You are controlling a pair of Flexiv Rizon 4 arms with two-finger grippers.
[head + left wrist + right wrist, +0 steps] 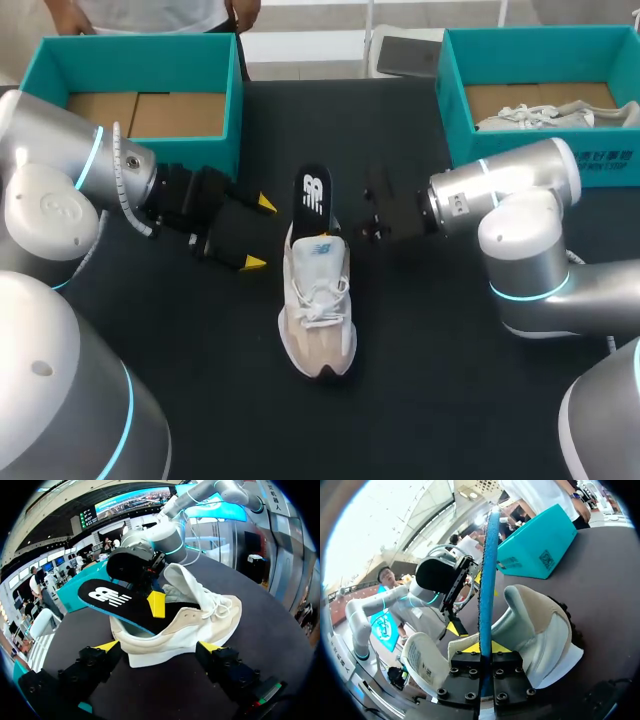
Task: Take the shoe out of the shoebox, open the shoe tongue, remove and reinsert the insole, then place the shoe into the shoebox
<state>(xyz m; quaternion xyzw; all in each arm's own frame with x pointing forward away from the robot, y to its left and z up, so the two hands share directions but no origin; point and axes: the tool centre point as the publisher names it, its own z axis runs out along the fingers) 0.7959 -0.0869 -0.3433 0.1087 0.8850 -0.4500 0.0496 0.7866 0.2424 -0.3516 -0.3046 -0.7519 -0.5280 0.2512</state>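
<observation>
Shoe [318, 300] at table [430, 400] middle, well off every edge, toe toward robot, heel away, your right gripper [485, 649] pinching insole [313, 195] at heel, left gripper [258, 233] spread wide and empty just beside

white shoe [318, 300], black insole [313, 195] with blue edge
</observation>
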